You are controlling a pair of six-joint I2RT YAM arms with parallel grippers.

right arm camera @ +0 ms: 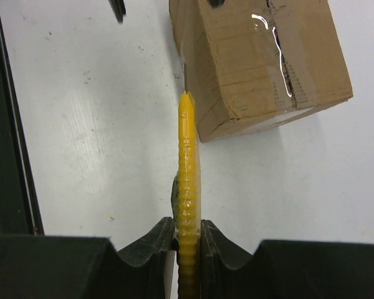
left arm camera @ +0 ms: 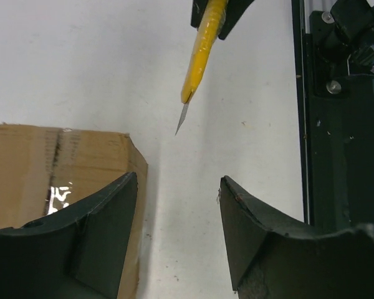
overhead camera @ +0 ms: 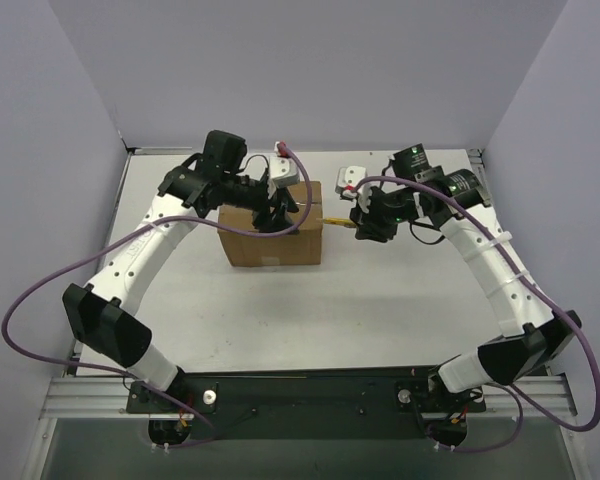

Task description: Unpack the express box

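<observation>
The express box (overhead camera: 270, 243) is a brown carton with a clear tape seam, flaps shut, standing mid-table. It also shows in the left wrist view (left arm camera: 56, 159) and the right wrist view (right arm camera: 262, 56). My left gripper (overhead camera: 278, 215) hovers over the box's right top edge, open and empty (left arm camera: 177, 184), one finger (left arm camera: 106, 212) over the box corner. My right gripper (overhead camera: 365, 225) is just right of the box, shut on a yellow utility knife (right arm camera: 188, 180). The knife's blade (left arm camera: 182, 118) is out and points at the box's right side, a little apart from it.
Pale walls close the table at the back and sides. The black base rail (overhead camera: 310, 390) runs along the near edge.
</observation>
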